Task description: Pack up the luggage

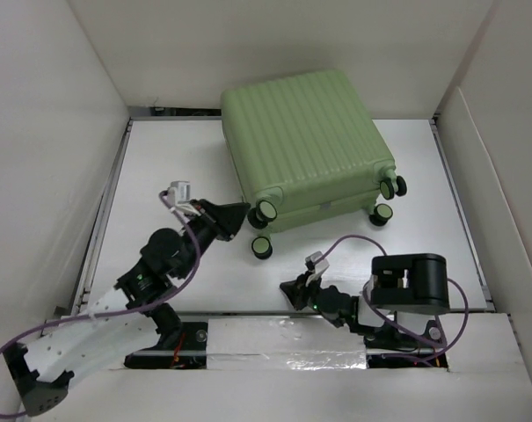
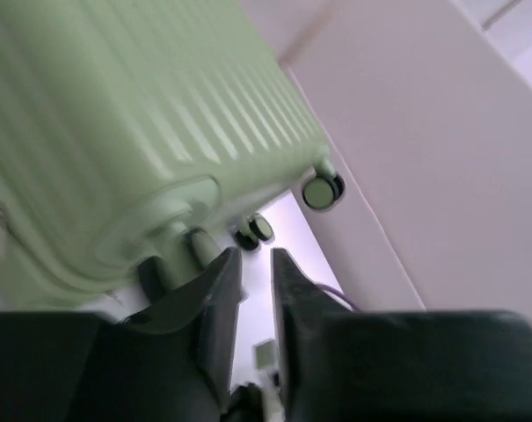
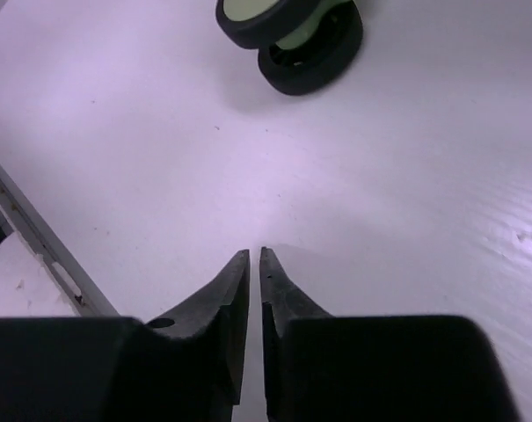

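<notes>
Pale green and ribbed, the luggage [image 1: 305, 145] lies flat and shut on the white worktop [image 1: 173, 167]. Its wheeled end is just ahead of the left tool [image 1: 241, 211] and a little farther ahead of the right tool [image 1: 287, 288].

The left tool's jaws stand narrowly parted with nothing between them, and the nearest corner of the shell fills its wrist view. The right tool rides low over the worktop, its jaws all but closed and empty, with one wheel [image 3: 292, 35] directly ahead of its tips.

The step in hand looks like work on the shut case from this end, though the frames do not settle whether that means opening or shifting it. Either way, the left tool would do best to meet the seam or the moulded corner, not a caster that may swivel away. The right tool could brace the near corner so the shell does not slide. Slow contact suits a smooth, hard surface that offers little grip.

Lengthwise ribs run along the lid, and black casters with green hubs jut from the end. No lining or contents show.
</notes>
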Action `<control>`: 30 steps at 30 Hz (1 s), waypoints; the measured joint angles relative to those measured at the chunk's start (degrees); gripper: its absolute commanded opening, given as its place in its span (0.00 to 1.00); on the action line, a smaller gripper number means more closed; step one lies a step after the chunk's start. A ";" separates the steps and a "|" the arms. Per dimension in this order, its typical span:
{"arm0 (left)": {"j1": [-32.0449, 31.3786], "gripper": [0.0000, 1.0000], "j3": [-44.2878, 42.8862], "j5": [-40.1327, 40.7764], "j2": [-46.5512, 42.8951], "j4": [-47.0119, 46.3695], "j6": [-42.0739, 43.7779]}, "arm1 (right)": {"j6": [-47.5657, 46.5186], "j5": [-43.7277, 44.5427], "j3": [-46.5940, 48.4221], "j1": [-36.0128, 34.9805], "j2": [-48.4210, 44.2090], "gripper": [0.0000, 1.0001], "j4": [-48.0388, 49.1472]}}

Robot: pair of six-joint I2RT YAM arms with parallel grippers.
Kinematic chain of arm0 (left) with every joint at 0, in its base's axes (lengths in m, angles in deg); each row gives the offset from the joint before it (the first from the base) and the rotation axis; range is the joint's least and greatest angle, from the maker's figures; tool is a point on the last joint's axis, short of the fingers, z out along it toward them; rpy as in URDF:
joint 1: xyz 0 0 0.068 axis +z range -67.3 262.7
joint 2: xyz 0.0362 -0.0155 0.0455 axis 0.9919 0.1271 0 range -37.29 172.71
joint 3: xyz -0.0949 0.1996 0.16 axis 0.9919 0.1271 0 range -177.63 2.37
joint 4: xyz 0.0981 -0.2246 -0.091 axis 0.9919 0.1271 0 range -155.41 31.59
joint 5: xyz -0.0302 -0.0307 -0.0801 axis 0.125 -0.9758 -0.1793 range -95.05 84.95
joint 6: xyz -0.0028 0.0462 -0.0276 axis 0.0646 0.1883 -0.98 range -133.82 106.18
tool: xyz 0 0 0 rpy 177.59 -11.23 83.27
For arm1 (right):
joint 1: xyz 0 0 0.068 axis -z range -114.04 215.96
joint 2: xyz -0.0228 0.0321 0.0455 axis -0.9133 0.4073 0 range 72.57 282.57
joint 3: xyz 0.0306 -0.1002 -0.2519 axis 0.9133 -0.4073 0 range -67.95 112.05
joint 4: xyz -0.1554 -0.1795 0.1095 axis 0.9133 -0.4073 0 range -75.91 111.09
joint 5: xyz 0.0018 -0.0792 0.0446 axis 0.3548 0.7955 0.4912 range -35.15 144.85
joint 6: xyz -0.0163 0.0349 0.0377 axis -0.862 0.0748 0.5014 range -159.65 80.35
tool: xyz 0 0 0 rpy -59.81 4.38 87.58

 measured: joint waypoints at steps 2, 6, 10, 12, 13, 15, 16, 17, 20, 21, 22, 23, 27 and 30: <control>0.44 0.05 2.38 3.34 -5.33 -0.31 0.33 | -0.68 0.04 -1.42 -0.15 -2.49 0.00 -1.22; 0.74 0.00 9.77 5.42 -8.00 -0.50 -0.98 | -2.16 0.87 -0.76 -0.35 -12.00 0.00 -3.76; -1.44 0.05 17.55 5.14 -2.10 -0.33 -1.40 | -3.56 3.76 4.11 -1.27 -25.75 0.00 -11.45; -3.26 0.11 18.99 5.42 2.23 -0.59 -1.11 | -4.44 5.46 5.64 -1.29 -31.71 0.00 -16.31; -4.02 0.13 19.26 5.60 3.85 -1.42 -1.03 | -4.79 6.25 6.01 -1.29 -34.75 0.00 -19.41; -4.87 0.22 19.26 5.92 6.32 -4.42 -0.35 | -5.18 8.15 6.80 -1.27 -40.33 0.04 -26.69; -5.07 0.23 19.26 6.14 7.43 -6.40 -0.17 | -5.29 9.01 7.21 -1.25 -42.75 0.05 -30.10; -5.09 0.24 19.26 6.49 8.63 -8.41 0.02 | -5.46 9.55 7.61 -1.27 -44.89 0.07 -33.29; -5.09 0.27 19.26 7.41 12.55 -14.12 0.66 | -5.90 10.58 8.90 -0.66 -51.08 0.15 -41.88; -5.09 0.27 19.26 7.72 14.14 -16.06 0.85 | -6.12 10.54 9.33 -0.22 -52.68 0.17 -44.15; -5.09 0.27 19.26 8.04 15.69 -17.79 1.05 | -6.34 10.54 9.77 0.42 -53.90 0.17 -45.99; -5.09 0.27 19.26 8.55 17.31 -19.45 1.27 | -6.54 10.47 10.12 0.90 -54.88 0.17 -47.50; -5.09 0.27 18.82 11.34 23.41 -23.65 1.92 | -7.34 10.01 10.34 1.79 -57.46 0.18 -51.23; -5.09 0.27 17.84 13.49 26.67 -25.16 2.40 | -7.91 9.46 10.34 1.92 -58.23 0.18 -52.74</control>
